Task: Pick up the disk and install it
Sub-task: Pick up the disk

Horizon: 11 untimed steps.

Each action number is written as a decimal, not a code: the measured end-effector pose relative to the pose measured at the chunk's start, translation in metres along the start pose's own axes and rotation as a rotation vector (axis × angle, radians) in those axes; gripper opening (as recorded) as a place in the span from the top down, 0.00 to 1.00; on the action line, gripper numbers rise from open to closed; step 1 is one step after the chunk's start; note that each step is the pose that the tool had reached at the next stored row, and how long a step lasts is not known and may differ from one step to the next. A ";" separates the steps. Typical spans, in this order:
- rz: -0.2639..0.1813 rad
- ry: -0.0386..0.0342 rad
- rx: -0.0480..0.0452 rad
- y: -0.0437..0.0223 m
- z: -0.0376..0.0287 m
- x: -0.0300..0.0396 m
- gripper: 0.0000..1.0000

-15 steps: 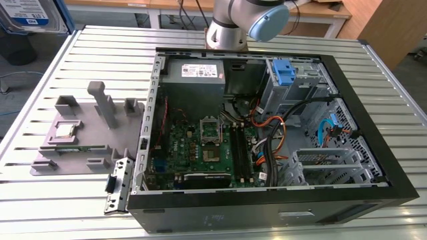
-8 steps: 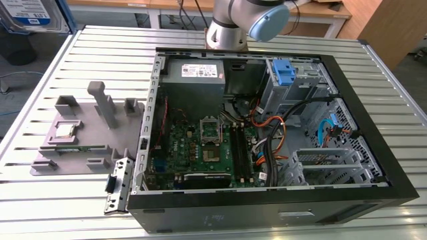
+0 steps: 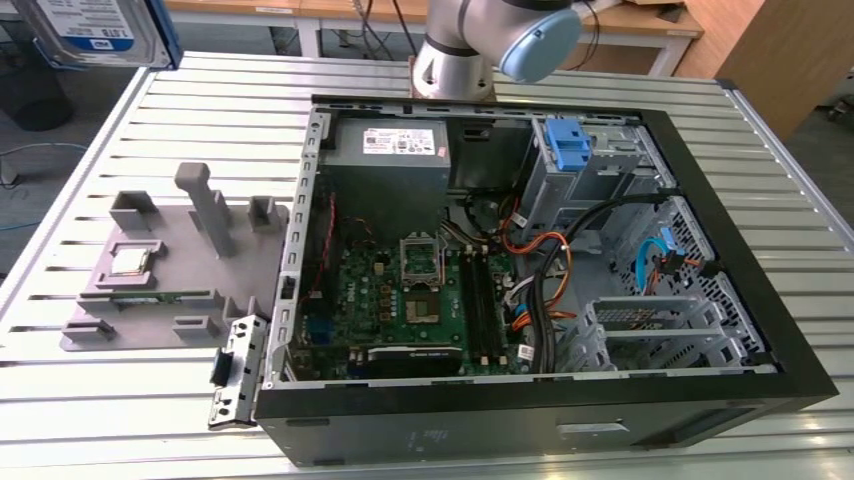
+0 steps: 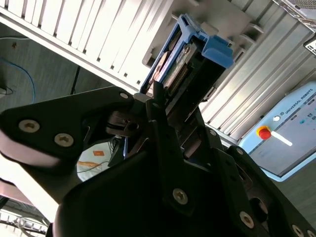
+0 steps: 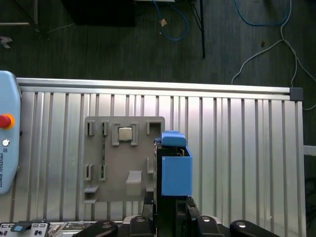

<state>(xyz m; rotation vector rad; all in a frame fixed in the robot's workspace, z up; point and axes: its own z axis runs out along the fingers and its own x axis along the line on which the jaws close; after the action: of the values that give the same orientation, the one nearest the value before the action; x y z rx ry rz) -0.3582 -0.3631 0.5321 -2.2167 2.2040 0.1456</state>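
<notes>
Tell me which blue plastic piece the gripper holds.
The bracket around the disk, clamped in the gripper; the other blue latch sits inside the computer case.

There is one disk (image 5: pixel 175 168), held in the one gripper (image 4: pixel 170 106). Below the gripper lies one grey fixture plate (image 5: pixel 118 160) on one slatted table (image 5: pixel 237 148). Apart from the gripper stands one open computer case (image 3: pixel 534 398) with one blue latch (image 3: pixel 569 148) inside.

Open computer case (image 3: pixel 467 412) beside grey fixture plate (image 3: pixel 187 278), slatted table (image 3: pixel 147 405)
</notes>
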 end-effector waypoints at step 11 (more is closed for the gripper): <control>0.000 0.0001 -0.0001 -0.0426 -0.0021 0.0001 0.65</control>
<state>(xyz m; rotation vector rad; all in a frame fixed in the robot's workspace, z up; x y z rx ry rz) -0.3155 -0.3630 0.5317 -2.2167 2.2041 0.1457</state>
